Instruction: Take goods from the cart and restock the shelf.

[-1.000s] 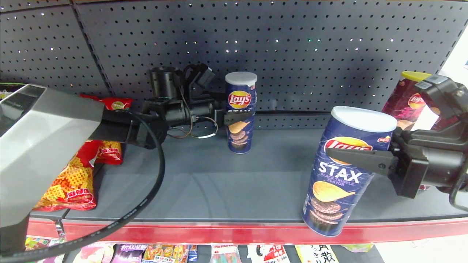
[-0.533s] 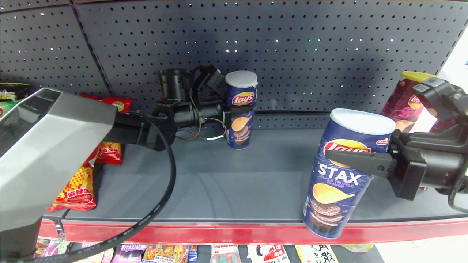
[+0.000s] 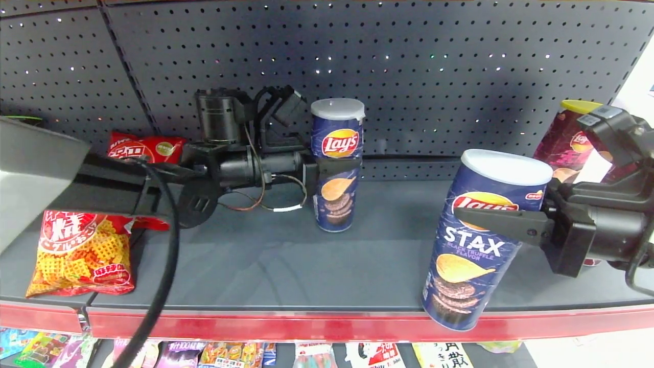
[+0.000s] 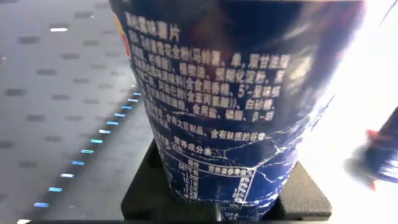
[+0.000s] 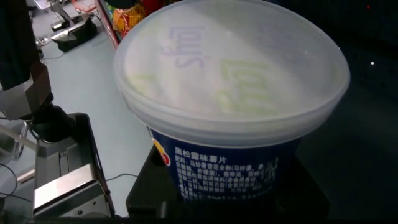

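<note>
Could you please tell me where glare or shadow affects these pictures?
Left wrist view: the area beside the left can is washed out white by glare. Head view: light pricks through the pegboard holes, a broad shadow darkens its right part, and the far right edge is overexposed. Right wrist view: the right can's lid is bright but its side is in shadow, with darkness behind it.

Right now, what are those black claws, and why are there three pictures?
They are a robot's two hands, called grippers. The big picture comes from a camera on its head, looking at a shop shelf. The left gripper is shut on the back can of crisps, near the holed wall. The right gripper is shut on the front can, tilted at the shelf's red edge. The other two pictures come from small wrist cameras: one sees the back can's label close up, the other looks down on the front can's lid. Snack bags lie at the left.
</note>
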{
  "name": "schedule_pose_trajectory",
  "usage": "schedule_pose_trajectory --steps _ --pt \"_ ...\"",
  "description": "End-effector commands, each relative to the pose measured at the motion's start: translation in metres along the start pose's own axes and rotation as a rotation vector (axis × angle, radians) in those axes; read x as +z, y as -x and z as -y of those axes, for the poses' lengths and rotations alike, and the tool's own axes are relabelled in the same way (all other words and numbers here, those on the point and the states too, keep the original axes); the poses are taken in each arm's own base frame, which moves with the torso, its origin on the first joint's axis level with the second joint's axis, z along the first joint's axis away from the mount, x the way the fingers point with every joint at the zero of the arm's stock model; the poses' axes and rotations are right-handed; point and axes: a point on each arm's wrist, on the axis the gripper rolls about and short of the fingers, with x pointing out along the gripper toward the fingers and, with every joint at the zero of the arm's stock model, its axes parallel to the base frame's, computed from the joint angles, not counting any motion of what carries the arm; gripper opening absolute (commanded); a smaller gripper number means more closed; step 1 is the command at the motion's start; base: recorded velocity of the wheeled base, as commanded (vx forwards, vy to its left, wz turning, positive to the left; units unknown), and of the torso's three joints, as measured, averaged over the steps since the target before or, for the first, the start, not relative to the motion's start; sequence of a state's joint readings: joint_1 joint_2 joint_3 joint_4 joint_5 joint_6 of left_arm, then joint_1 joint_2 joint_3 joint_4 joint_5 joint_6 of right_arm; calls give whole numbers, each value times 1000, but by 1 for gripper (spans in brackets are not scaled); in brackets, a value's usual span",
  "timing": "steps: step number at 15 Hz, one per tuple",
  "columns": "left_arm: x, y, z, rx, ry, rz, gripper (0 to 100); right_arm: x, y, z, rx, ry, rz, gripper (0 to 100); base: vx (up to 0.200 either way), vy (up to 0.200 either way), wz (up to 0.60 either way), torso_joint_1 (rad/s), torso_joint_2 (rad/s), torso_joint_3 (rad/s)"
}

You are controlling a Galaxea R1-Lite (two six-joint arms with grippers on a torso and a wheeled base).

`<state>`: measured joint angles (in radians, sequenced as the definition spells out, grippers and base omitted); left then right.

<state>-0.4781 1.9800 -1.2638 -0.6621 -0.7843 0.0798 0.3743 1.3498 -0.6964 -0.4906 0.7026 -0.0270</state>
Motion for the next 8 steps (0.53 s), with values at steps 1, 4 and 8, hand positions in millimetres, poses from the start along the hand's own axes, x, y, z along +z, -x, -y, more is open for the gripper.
schedule_pose_trajectory --steps 1,4,8 --pt "15 30 55 -61 19 -7 0 0 -1 1 0 2 0 0 0 0 0 0 0 0" --pt "0 35 83 -107 55 -55 0 2 -3 2 -13 13 14 0 0 0 0 0 0 0" --pt "-13 29 92 -138 62 -80 0 3 -1 1 -13 19 21 0 0 0 0 0 0 0"
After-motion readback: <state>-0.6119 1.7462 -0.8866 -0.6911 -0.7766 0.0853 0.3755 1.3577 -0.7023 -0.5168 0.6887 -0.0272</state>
